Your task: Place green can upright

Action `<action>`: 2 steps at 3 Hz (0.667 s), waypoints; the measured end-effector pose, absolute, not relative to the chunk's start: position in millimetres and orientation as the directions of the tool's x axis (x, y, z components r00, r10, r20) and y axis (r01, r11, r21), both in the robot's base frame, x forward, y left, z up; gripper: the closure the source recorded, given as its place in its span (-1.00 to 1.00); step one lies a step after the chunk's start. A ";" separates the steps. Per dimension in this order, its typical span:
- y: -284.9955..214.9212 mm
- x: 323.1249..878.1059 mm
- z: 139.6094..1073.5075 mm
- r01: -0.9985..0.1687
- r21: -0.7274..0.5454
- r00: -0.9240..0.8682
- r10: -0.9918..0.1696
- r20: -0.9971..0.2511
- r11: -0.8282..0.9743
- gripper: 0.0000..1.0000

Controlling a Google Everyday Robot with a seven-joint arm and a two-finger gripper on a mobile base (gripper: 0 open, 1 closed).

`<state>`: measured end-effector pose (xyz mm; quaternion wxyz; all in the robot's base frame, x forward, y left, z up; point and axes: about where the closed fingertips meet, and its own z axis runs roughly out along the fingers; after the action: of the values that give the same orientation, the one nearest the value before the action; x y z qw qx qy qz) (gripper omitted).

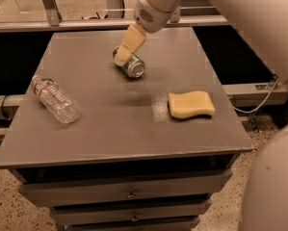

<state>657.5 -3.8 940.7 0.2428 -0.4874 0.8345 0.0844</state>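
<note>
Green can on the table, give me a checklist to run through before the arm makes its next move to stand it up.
1. Green can upright: not ok. It lies on its side, silver end toward the camera.
2. Gripper at the can: ok. It hangs over the can's far end.
3. Hold on the can: cannot tell.
4. Space beside the can: ok. The plastic bottle lies apart toward the picture's left, and the sponge lies apart toward its right.
5. Can away from the edges: ok. It lies well inside the table top.
</note>
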 end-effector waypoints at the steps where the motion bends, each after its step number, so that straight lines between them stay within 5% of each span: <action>1: 17.9 691.8 910.2 -0.811 -0.059 -0.497 -0.738 -0.457 0.583 -1.00; 2: 27.4 720.0 881.3 -0.753 -0.076 -0.578 -0.712 -0.400 0.654 -1.00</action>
<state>720.0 27.4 881.3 0.2016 -0.4130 0.8866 0.0512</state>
